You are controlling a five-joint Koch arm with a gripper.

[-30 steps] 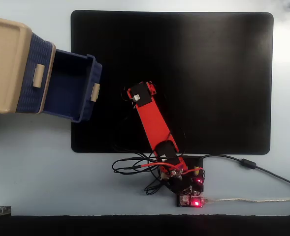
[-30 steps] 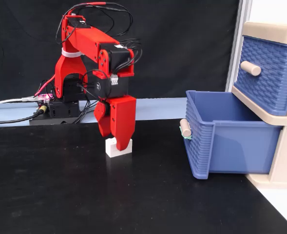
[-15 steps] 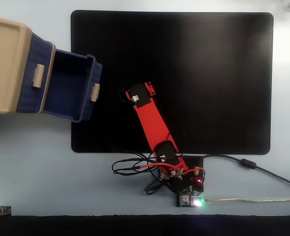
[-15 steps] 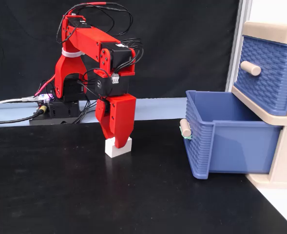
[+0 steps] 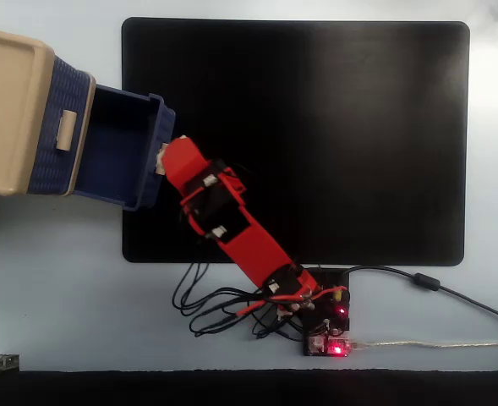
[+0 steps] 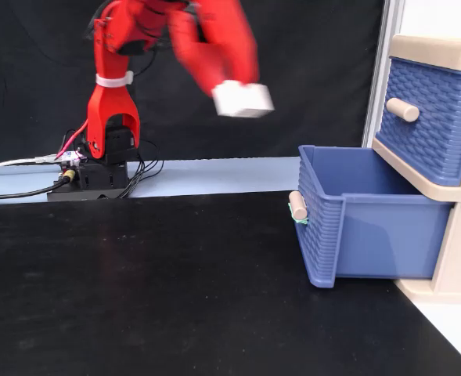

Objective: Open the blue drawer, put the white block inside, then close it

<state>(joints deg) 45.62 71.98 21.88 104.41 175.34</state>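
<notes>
Black matting point(image 5: 333, 127) covered the pale table point(image 5: 54, 288), and at its edge stood the beige cabinet point(image 5: 8, 110). Its lower blue drawer point(image 6: 371, 227) was pulled right out, its beige handle point(image 6: 297, 206) facing the mat; the upper drawer point(image 6: 426, 117) sat closed. The red arm point(image 5: 232, 224) reached toward that open drawer. Its gripper point(image 6: 242, 98) hung in the air above the mat, short of the drawer's front, pinching the white block point(image 6: 244, 99), blurred in the side view. From above, the block peeked out at the drawer's rim.
</notes>
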